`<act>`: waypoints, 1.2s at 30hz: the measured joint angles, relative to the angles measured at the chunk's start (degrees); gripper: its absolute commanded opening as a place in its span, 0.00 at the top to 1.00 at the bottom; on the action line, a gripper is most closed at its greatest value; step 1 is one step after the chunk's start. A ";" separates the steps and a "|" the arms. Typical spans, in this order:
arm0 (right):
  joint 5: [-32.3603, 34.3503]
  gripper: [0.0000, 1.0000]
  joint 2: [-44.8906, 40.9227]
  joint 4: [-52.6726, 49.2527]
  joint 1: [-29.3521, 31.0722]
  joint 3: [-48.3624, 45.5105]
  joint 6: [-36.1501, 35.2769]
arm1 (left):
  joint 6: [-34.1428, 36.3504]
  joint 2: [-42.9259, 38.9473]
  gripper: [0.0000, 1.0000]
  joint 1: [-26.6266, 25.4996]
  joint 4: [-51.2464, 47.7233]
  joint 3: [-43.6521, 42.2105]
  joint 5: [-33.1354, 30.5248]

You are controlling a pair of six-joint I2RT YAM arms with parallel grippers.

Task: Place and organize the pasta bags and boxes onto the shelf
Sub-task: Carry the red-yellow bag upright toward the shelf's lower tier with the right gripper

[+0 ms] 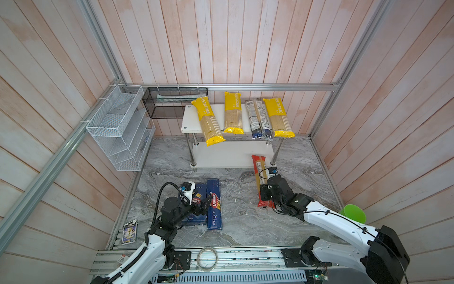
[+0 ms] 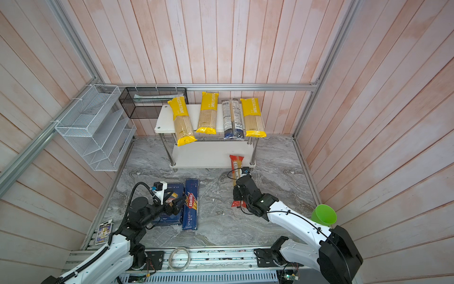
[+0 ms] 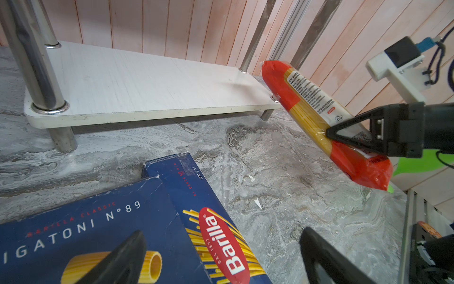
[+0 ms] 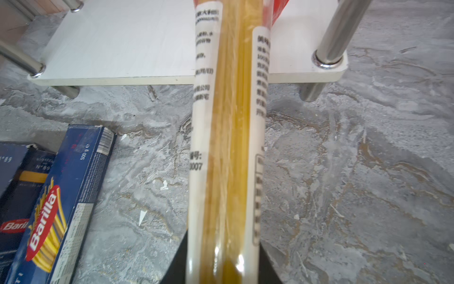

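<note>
A: Red-ended bag (image 3: 317, 118): we see the right hand (image 3: 330, 134) clenched on it, far end over the shelf (image 1: 233, 157) lower tier.
B: We mark the left hand (image 3: 222, 236) released, above the rigatoni box (image 3: 73, 233) and the spaghetti box (image 1: 213, 204) on the surface (image 1: 245, 221).

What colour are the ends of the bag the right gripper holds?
Red; the bag shows best in the left wrist view.

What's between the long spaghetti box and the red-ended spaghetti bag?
Nothing: only bare grey floor lies between the spaghetti box and the red-ended bag, as both top views show.
</note>
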 measured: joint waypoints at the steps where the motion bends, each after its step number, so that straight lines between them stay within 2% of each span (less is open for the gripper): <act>1: -0.52 0.93 0.31 0.13 -0.94 0.20 -0.33 | 0.02 0.04 0.00 0.00 0.02 0.02 0.00; 6: -3.63 0.93 3.23 0.85 -5.64 2.84 -2.58 | 0.07 0.28 0.00 0.00 0.02 0.22 0.00; 13: -6.97 0.93 7.80 2.45 -8.96 8.28 -5.99 | 0.07 0.31 0.00 -0.11 0.00 0.24 -0.02; 21: -10.27 0.93 12.11 7.19 -13.60 9.05 -6.58 | 0.20 0.31 0.00 -0.11 0.00 0.24 0.00; 36: -11.96 0.93 22.93 13.60 -15.13 14.64 -6.78 | 0.28 0.79 0.01 -0.11 0.04 0.28 0.02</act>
